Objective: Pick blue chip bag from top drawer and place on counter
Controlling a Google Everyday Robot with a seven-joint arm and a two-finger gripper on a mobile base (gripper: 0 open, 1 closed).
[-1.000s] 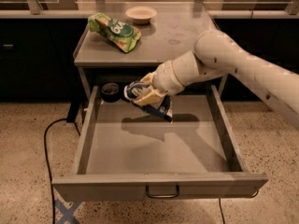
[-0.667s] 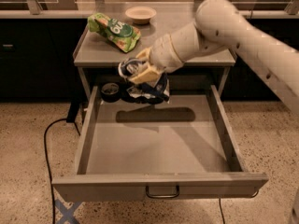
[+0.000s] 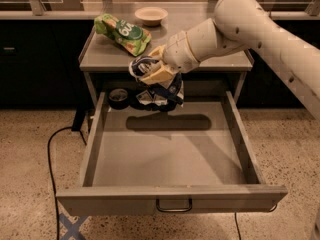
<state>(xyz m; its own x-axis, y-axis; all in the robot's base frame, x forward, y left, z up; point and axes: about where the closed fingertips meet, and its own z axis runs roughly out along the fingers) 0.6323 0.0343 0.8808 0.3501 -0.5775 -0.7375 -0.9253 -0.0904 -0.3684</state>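
Note:
My gripper (image 3: 147,71) is shut on the blue chip bag (image 3: 161,94), a dark-blue wrinkled foil bag with white patches. The bag hangs from the fingers above the back of the open top drawer (image 3: 170,154), in front of the counter's front edge and a little below it. The drawer floor under the bag is bare and shows the bag's shadow. The counter (image 3: 165,54) is the flat grey top of the cabinet, just behind the gripper. My arm reaches in from the upper right.
A green and white snack bag (image 3: 122,33) lies on the counter's back left. A shallow bowl (image 3: 151,15) stands on the bench behind. A dark round object (image 3: 118,97) sits in the drawer's back left corner. A black cable (image 3: 52,154) runs along the floor at the left.
My gripper has lifted the blue chip bag higher above the drawer floor, to about the height of the counter's edge, and moved slightly left and back.

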